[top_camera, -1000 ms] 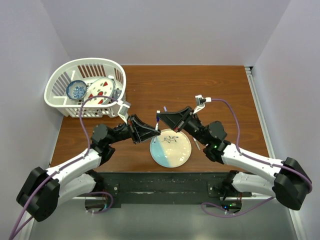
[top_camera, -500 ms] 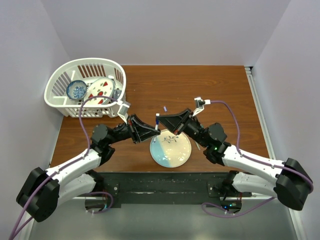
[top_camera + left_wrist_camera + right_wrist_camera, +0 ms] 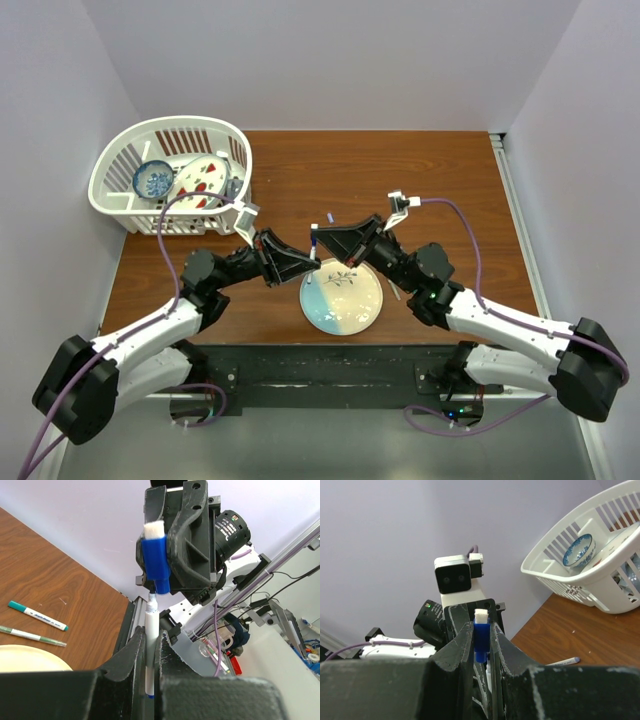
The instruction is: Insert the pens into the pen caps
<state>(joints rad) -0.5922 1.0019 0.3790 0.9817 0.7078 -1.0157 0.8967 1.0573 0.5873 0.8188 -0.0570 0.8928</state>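
The left gripper [image 3: 149, 650] is clamped on a white pen [image 3: 150, 622], held upright, and its fingers hide the lower barrel. Straight above, the right gripper [image 3: 481, 629] pinches a blue cap [image 3: 480, 642], mouth down. Pen tip and cap mouth touch; how far in the tip sits cannot be told. They meet over the far left rim of a cream and pale blue plate [image 3: 340, 308]. Right of the plate lie a teal-capped pen [image 3: 37, 615] and a thin grey pen [image 3: 31, 635], apart, mostly covered by the right arm from above. Another pen [image 3: 328, 216] lies beyond the grippers. Far left stands a white basket [image 3: 118, 195] holding a bowl [image 3: 152, 179]. The table [image 3: 430, 170] is brown wood. The walls [image 3: 330, 60] are pale lilac.
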